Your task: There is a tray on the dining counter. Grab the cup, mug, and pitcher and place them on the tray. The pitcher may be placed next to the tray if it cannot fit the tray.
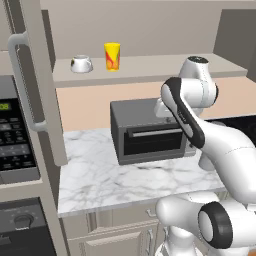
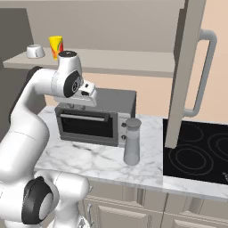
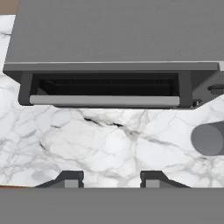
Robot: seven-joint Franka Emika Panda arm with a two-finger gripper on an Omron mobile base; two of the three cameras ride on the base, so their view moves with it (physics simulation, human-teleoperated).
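Gripper (image 3: 111, 179) hovers above marble before toaster oven (image 3: 113, 52), fingers apart, holding nothing; pitcher (image 2: 132, 141) right of oven, likely next; cup (image 1: 112, 56), mug (image 1: 81, 64) behind oven, on shelf.

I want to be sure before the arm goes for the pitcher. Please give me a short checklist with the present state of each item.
1. Pitcher upright on the marble counter: ok.
2. Fingers apart, holding nothing: ok.
3. Gripper centred over the pitcher: not ok; it faces the toaster oven, with the pitcher off to one side.
4. Cup and mug standing on the shelf behind: ok.
5. Tray position: cannot tell.
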